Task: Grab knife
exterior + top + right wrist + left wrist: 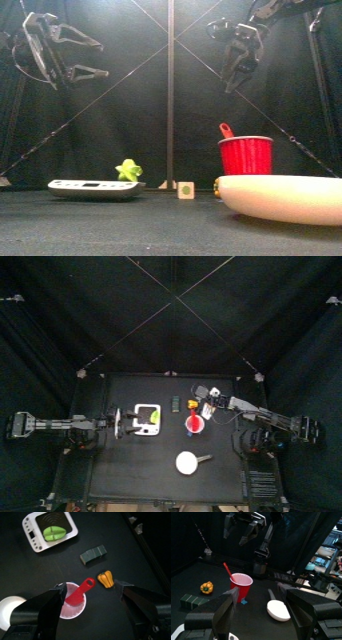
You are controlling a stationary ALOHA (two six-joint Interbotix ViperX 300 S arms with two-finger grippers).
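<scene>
Right wrist view: your right gripper [92, 587] has its jaws spread wide with nothing between them. The knife [81, 591] is red and sits in the red cup [72, 603], directly below that gripper and framed between the two jaws. Its handle end leans out over the cup rim on the side toward the orange pepper [106, 578].

- Front view puts the right gripper high above the cup, well apart from it, with no contact. The knife's handle end pokes up just past the rim.
- The pepper lies just beside the cup, below the right gripper and slightly off toward one jaw.
- The dark block [93, 554] is farther out past the knife's handle end, apart from both cup and pepper.
- The white tray [35, 543] carries a green piece [53, 532]. From the right gripper it sits beyond the cup and the block. In the top view it is just ahead of your left gripper [261, 599].
- The left gripper's jaws are also spread and hold nothing. It hangs high on its own side of the table.
- From the left gripper, the cup and knife are ahead across the table. The white bowl [278, 609] is nearer, lying low between its jaws in its wrist view.
</scene>
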